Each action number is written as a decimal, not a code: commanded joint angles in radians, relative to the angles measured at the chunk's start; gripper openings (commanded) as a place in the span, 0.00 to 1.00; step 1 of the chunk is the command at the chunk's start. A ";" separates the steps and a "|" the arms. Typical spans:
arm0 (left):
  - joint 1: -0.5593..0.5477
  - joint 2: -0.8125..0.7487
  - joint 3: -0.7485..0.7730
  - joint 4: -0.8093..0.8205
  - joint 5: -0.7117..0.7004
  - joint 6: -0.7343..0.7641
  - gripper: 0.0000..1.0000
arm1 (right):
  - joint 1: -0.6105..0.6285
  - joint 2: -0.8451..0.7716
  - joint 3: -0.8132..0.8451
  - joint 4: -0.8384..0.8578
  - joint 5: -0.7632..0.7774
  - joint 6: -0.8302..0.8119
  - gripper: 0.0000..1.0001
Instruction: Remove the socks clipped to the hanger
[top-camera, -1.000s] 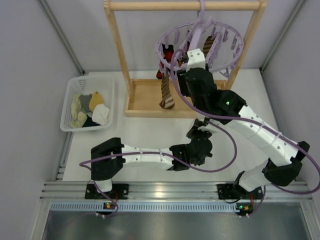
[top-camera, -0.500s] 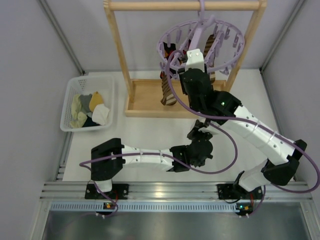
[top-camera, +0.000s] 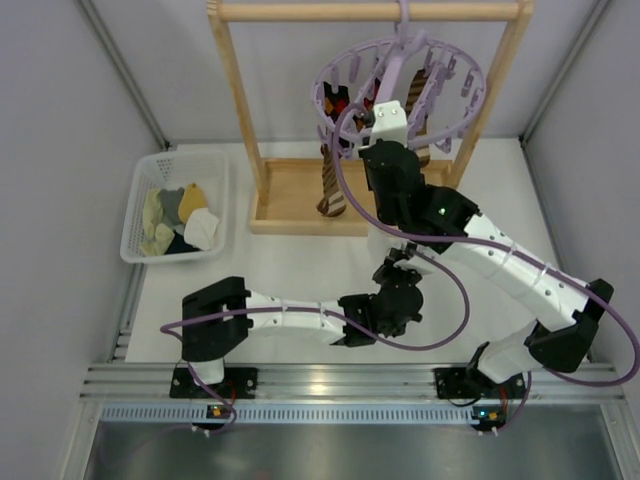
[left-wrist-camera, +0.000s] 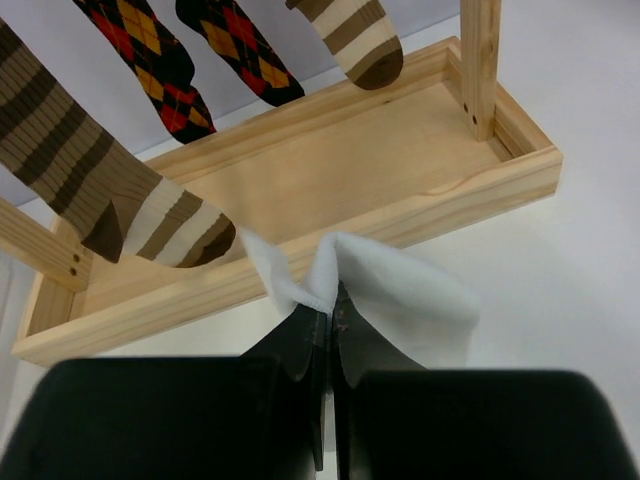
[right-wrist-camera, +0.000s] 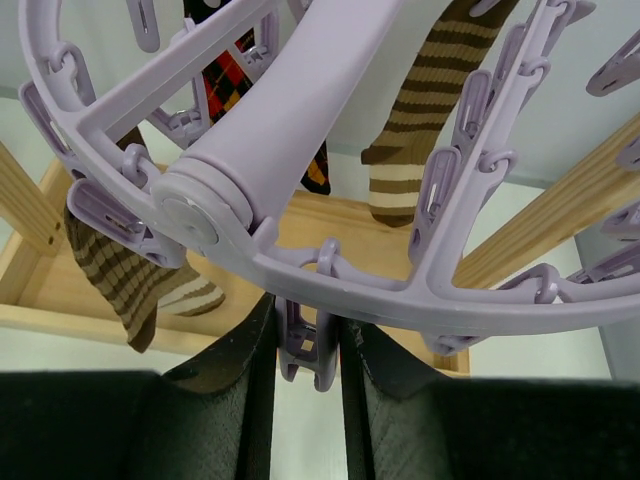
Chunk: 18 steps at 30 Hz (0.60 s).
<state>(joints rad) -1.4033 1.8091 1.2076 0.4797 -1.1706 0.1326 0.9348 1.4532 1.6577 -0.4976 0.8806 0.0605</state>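
White sock (left-wrist-camera: 400, 300) off, pinched in my left pincer (left-wrist-camera: 330, 318); four left, striped socks (left-wrist-camera: 110, 190) and argyle socks (left-wrist-camera: 150, 60), on the hanger (right-wrist-camera: 250, 130). Right pincer (right-wrist-camera: 308, 330) straddles a clip (right-wrist-camera: 300, 352); whether it grips, I cannot tell.

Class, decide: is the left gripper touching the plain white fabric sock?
Touching. The left wrist view shows the left gripper shut, pinching the plain white fabric sock between its fingers.

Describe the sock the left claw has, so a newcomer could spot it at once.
Find the wooden rack's tray base; just in front of its near rail, the left claw pinches a bunched sock. Unlike the brown-striped socks and argyle socks dangling over the tray, it is plain white and off the hanger.
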 joint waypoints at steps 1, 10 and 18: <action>-0.002 -0.043 -0.025 0.046 0.014 -0.050 0.00 | 0.001 -0.050 -0.009 0.074 0.003 0.004 0.09; 0.078 -0.373 -0.175 -0.304 0.073 -0.308 0.00 | -0.034 -0.157 -0.128 0.057 -0.093 0.047 0.40; 0.305 -0.726 -0.246 -0.595 0.120 -0.433 0.00 | -0.048 -0.348 -0.251 0.031 -0.210 0.084 0.67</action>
<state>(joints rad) -1.1358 1.1717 0.9958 0.0490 -1.0718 -0.2123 0.8940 1.1965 1.4361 -0.4717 0.7300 0.1169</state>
